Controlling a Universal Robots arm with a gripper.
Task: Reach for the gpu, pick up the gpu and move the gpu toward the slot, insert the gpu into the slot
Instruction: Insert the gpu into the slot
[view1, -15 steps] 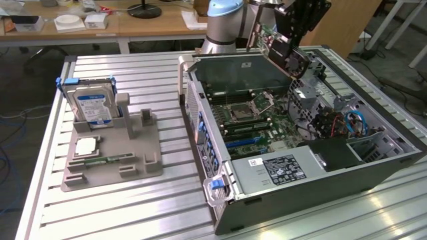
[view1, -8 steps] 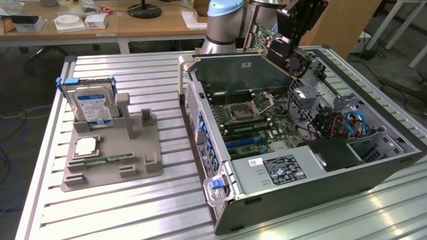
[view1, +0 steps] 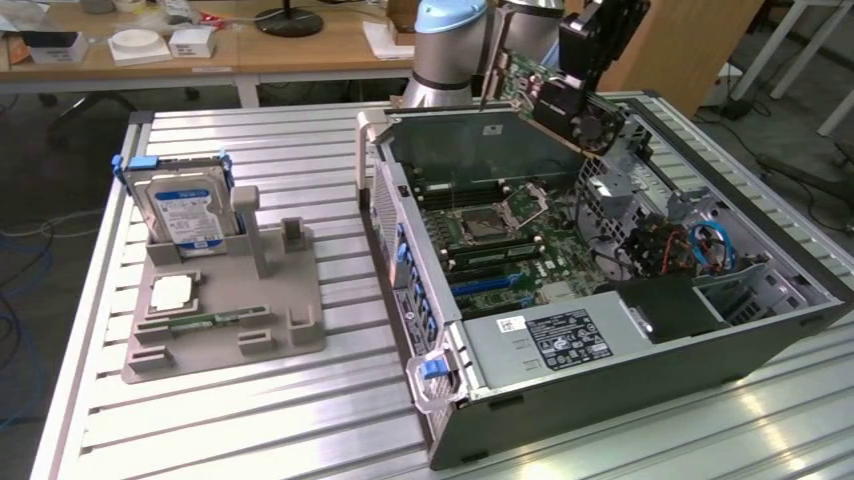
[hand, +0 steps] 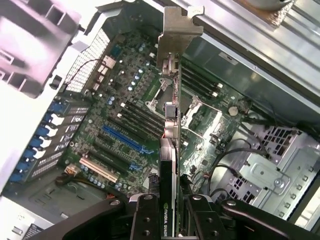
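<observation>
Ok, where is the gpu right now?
The gpu is held in the jaws in the air above the far end of the open computer case, right of centre in the exterior view, over the motherboard, not in any slot.

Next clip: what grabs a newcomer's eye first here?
The gpu is clamped in the gripper, hanging above the open computer case toward the exterior view's right. Below it lies the green motherboard with its long blue slot. On the exterior view's left, a hard drive stands upright in a grey fixture.
</observation>
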